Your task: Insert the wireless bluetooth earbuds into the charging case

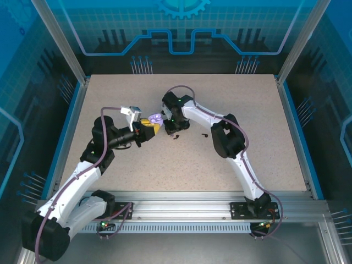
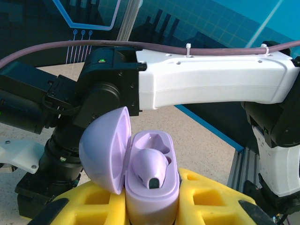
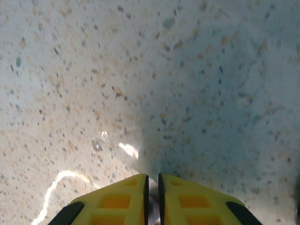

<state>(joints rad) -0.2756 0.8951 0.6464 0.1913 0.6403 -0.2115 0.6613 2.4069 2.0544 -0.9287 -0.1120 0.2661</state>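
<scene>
Where the left pincer (image 2: 152, 208) clamps its yellow ribbed fingers (image 2: 84, 206), nearest the lens, stands the lilac oval plastic charging case (image 2: 151, 199). It is mouth up, with its domed lid (image 2: 105, 150) swung open to that pincer's left.

- **Contents:** one lilac earbud (image 2: 150, 168) sits in the nearer well; the farther well (image 2: 158, 139) is bare. The wells' long axis runs away from the pincer, toward the right arm's white link (image 2: 211, 79).
- **Right pincer (image 3: 153, 178):** the fingers are almost together, with a pale sliver in the slit; whether it grips anything, I cannot tell. It points down at the speckled beige table (image 3: 187, 70).
- **Views:** overhead, the right pincer stands just beside the case, so it is likely the arm to fill the bare well. The wells blur there, but the left wrist view resolves them.
- **Beyond:** two dark specks (image 1: 176, 137) lie on the table near the right pincer, too small to name.
</scene>
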